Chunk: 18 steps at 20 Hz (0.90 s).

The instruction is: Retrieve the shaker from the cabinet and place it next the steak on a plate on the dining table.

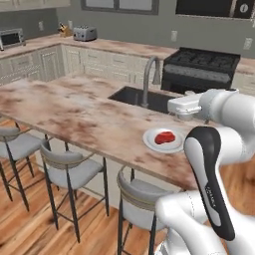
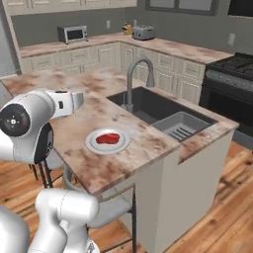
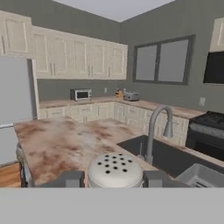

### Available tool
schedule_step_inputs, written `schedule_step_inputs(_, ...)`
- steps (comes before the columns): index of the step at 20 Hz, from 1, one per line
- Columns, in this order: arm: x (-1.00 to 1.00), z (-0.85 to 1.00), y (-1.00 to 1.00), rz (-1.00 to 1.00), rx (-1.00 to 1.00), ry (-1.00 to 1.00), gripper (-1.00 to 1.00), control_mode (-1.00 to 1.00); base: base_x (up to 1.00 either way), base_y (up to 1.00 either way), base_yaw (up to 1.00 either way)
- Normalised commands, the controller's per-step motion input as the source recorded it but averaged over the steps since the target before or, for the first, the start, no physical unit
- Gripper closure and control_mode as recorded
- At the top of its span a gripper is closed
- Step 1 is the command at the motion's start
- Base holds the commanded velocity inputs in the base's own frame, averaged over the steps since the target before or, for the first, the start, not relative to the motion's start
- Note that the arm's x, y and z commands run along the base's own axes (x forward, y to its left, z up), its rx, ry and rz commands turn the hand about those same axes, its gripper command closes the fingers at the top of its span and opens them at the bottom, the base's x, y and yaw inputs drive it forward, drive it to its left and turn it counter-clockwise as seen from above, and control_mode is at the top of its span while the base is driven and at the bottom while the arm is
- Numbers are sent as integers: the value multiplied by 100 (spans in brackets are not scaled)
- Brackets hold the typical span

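Note:
In the hand view the shaker [image 3: 114, 169], a pale round top with dark holes, sits between my two dark fingertips [image 3: 72, 178], and my gripper [image 3: 113, 179] is shut on it. The hand [image 1: 183, 106] hovers above the dining table [image 1: 74, 112], just behind and above the white plate [image 1: 150, 141]. The red steak [image 1: 165, 137] lies in the plate's middle. From the other side the hand [image 2: 70, 101] hangs up and left of the plate [image 2: 93, 147] and steak [image 2: 107, 138]. The mottled marble top [image 2: 123, 165] runs under both.
A dark sink [image 1: 134, 95] with a curved faucet [image 1: 147, 79] lies behind the plate, with a grey rack [image 2: 182, 126] in it. Stools [image 1: 69, 169] line the near edge. A black stove [image 1: 204, 67] stands at the back right. Cream wall cupboards [image 3: 74, 59] have shut doors.

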Motion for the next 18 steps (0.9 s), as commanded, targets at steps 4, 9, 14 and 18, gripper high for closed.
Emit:
schedule_step_inputs(4, 0, 0, 0, 0, 0, 0, 100, 100, 44, 3, -46)
schedule_step_inputs(9, 0, 0, 0, 0, 0, 0, 100, 100, 45, 21, -47)
schedule_step_inputs(14, 0, 0, 0, 0, 0, 0, 100, 100, 51, 28, -48)
schedule_step_inputs(18, 0, 0, 0, 0, 0, 0, 100, 100, 59, 37, -48)
